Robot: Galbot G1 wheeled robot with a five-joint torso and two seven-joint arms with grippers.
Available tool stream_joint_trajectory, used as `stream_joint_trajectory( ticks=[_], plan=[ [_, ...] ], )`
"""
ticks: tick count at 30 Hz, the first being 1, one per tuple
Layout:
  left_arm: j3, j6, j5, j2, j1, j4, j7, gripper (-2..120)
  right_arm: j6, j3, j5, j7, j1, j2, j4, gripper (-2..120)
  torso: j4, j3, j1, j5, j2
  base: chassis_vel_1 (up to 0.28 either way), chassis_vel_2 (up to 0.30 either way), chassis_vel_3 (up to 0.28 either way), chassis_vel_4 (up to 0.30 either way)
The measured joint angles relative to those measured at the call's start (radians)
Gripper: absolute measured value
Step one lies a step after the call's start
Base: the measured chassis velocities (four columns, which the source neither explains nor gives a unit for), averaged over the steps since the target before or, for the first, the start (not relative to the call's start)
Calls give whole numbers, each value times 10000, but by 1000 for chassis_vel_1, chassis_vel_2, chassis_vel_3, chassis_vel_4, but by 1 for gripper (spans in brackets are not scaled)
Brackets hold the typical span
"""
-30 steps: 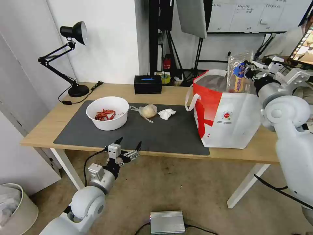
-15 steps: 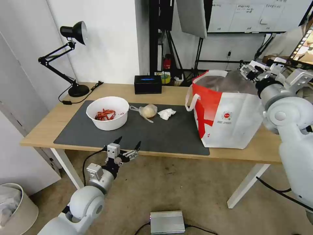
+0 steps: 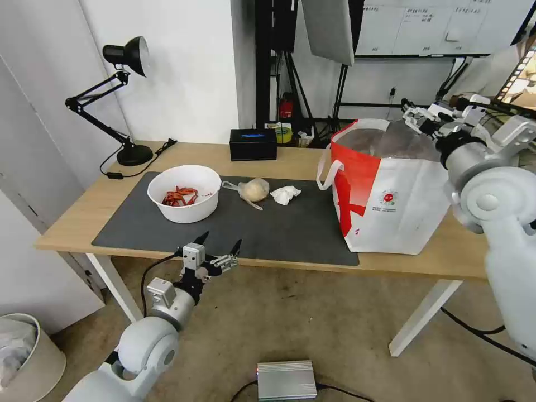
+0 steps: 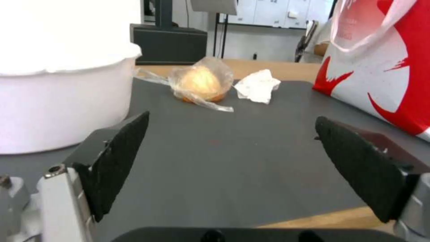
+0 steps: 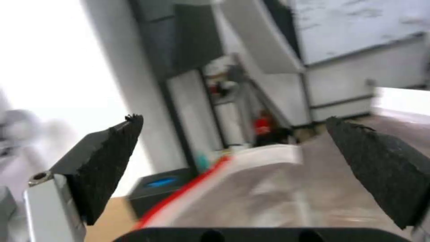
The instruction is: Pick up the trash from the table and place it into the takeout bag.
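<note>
Right gripper [image 3: 417, 114] spread empty above takeout bag [image 3: 391, 195] mouth.

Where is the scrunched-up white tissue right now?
The crumpled white tissue lies on the dark grey mat, between the clear baggie and the takeout bag.

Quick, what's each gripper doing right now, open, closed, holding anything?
Left gripper: open, holding nothing, at the table's near edge.
Right gripper: open, holding nothing, over the takeout bag.
</note>
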Motion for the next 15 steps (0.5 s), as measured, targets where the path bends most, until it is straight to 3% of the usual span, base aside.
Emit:
stream_joint_trajectory(
  ticks=[6,10,15],
  plan=[
    [-206,-4,-9,37,100,-10,6,100,682,-90,-32,-1339,-1161,-440,1266,100,0,-1,0,-1,0,0,0,0,0],
    [-481,-65,-6,46,321,-9,66,100,1093,-267,-1297,-2640,-2827,-772,2030,100,-1,-1,0,0,0,0,0,0,0],
    [-798,-122,1,185,502,22,177,100,1462,-434,-2382,-3316,-3961,-831,2138,100,0,-1,-1,2,0,0,0,0,0]
  ],
)
